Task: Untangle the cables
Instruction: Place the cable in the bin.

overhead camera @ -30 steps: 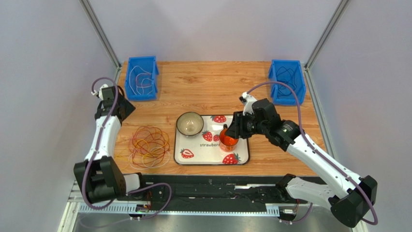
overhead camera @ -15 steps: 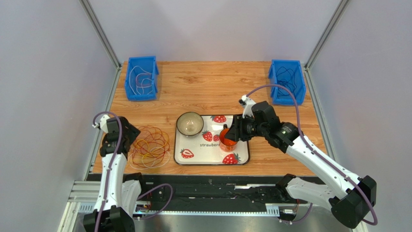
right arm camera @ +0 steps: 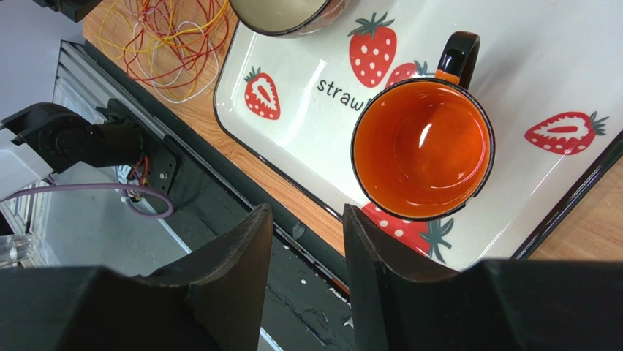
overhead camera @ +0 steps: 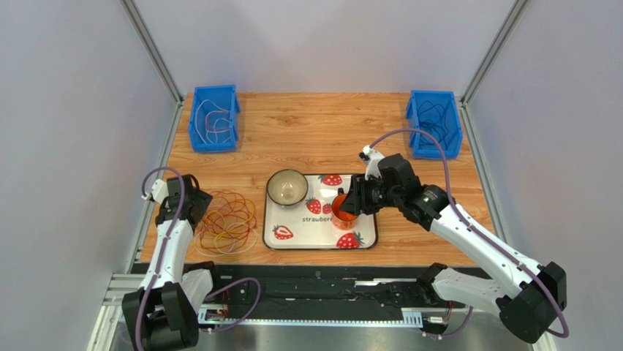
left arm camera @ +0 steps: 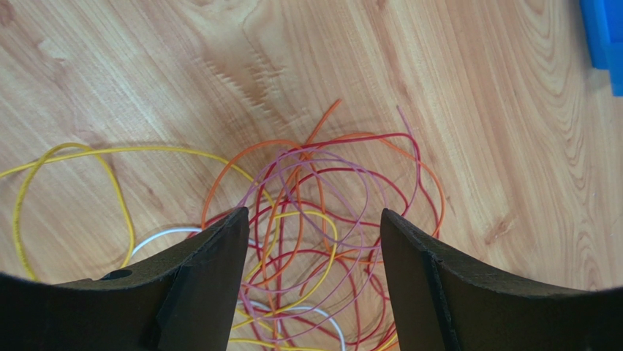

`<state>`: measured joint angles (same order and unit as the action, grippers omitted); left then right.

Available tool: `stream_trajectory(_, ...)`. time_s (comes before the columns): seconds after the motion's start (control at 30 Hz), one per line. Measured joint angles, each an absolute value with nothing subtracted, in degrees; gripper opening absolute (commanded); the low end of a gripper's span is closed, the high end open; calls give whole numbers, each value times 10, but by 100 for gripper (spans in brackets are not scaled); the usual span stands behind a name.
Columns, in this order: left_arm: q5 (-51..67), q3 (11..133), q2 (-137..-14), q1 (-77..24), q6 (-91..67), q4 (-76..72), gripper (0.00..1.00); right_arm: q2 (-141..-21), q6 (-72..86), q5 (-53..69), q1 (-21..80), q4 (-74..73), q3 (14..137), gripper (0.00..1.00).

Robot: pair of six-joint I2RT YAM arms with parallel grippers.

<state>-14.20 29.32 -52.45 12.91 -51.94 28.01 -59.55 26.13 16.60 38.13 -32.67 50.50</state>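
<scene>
A tangle of thin cables in yellow, orange, red, purple and white lies on the wooden table left of the tray. In the left wrist view the cables spread under and between my fingers. My left gripper is open and empty just above the tangle, at its left edge in the top view. My right gripper is open and empty, held above the near side of the tray beside an orange mug. The cables also show in the right wrist view.
A strawberry-print tray holds a bowl and the orange mug. A blue bin at the back left holds white cables. A blue bin at the back right holds dark cables. Black rail runs along the table's near edge.
My left arm swung from the back left of the table down to the cable tangle, then settled closer over its left edge. My right gripper shifted slightly over the mug.
</scene>
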Motion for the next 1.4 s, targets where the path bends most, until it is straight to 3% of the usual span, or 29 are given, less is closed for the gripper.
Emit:
stream_trajectory(0.6,-141,284,-613,132,-562,173,58,-609,256,166,381,-322,498,44)
stream_trajectory(1.3,-112,281,-648,136,-581,147,58,-618,256,166,381,-321,495,44)
stream_trajectory(1.4,-114,281,-636,136,-580,155,53,-618,256,166,382,-321,495,44)
